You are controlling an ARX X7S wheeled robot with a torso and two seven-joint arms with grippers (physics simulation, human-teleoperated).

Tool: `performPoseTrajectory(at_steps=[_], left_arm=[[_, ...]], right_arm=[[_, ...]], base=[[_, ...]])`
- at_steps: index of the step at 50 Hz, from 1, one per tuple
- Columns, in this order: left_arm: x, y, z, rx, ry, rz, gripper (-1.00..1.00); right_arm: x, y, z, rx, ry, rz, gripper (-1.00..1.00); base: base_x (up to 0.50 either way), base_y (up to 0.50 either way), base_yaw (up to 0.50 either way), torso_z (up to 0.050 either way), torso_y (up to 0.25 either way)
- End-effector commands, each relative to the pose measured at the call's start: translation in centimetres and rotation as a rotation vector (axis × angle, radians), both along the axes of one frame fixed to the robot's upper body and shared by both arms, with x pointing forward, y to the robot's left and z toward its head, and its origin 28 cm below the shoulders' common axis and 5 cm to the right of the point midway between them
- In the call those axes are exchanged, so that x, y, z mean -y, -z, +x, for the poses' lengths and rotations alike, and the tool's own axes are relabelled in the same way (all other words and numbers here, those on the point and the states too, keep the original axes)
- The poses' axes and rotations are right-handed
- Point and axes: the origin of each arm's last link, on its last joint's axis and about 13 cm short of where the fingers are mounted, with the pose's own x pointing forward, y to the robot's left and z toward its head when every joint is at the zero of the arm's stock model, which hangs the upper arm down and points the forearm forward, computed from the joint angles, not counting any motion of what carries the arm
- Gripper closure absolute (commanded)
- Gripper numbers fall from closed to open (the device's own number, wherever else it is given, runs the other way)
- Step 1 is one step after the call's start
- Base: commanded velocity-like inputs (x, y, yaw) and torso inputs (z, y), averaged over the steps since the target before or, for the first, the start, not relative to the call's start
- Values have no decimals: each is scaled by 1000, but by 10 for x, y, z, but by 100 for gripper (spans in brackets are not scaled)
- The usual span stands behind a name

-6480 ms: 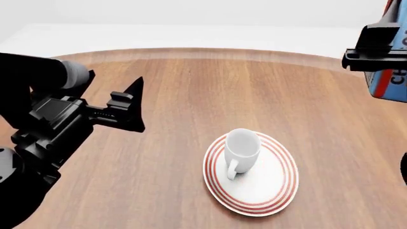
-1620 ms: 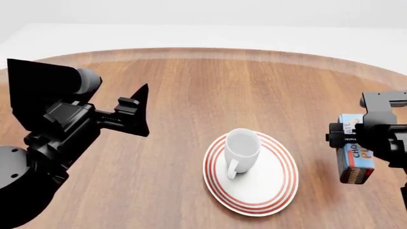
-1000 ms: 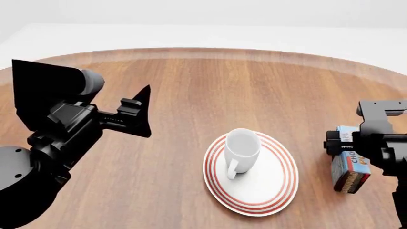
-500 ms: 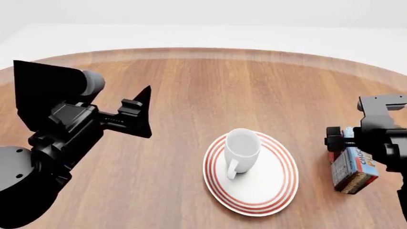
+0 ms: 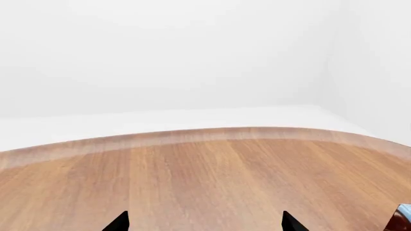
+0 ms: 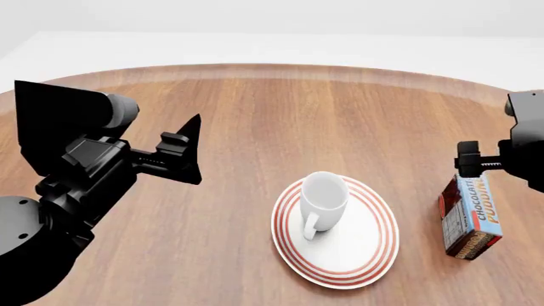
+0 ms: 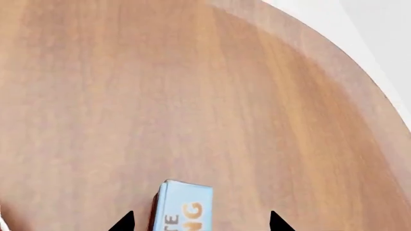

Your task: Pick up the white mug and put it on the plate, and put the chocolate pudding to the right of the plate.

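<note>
The white mug (image 6: 324, 199) stands upright on the red-ringed plate (image 6: 367, 254), its handle toward me. To the right of the plate, the chocolate pudding (image 6: 471, 215) (image 7: 185, 207) lies on the wood with its light blue lettered face up. My right gripper (image 7: 200, 222) (image 6: 491, 167) hovers open above the carton. Its fingertips are spread wider than the carton and do not touch it. My left gripper (image 6: 188, 154) (image 5: 204, 224) hangs open at the left, well away from the plate, with nothing between its fingers.
The round wooden table (image 6: 255, 115) carries only the plate, mug and carton. Its curved far edge (image 5: 212, 134) meets a white floor and wall. My left arm's black body (image 6: 60, 185) fills the near left.
My right gripper has let go of the chocolate pudding and pulled up and back. The carton has settled onto the table right of the plate. The left arm, mug and plate are unchanged.
</note>
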Motion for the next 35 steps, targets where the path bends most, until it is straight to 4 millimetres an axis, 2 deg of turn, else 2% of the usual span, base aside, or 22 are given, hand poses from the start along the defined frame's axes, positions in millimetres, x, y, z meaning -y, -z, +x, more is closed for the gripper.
performPoseTrajectory(at_steps=[1,8,22,26,35], left_arm=[[3,-5,2,46,30,-21,-100],[2,-7,1,48,27,-20,-100],[3,-10,-1,57,30,-18,-100],[2,-11,-2,59,30,-18,-100],[2,-12,-3,62,26,-19,-100]], right_arm=[[-3,-23,-6,34,-15,-12,-100],[-7,-32,-5,56,-36,-19,-100],[-19,-82,-14,182,-128,-106,-100],[-22,-99,-23,232,-157,-152,-100],[-30,-119,-47,349,-212,-220,-100]], base=[[0,0,0,0,0],[0,0,0,0,0],[0,0,0,0,0],[0,0,0,0,0],[0,0,0,0,0]])
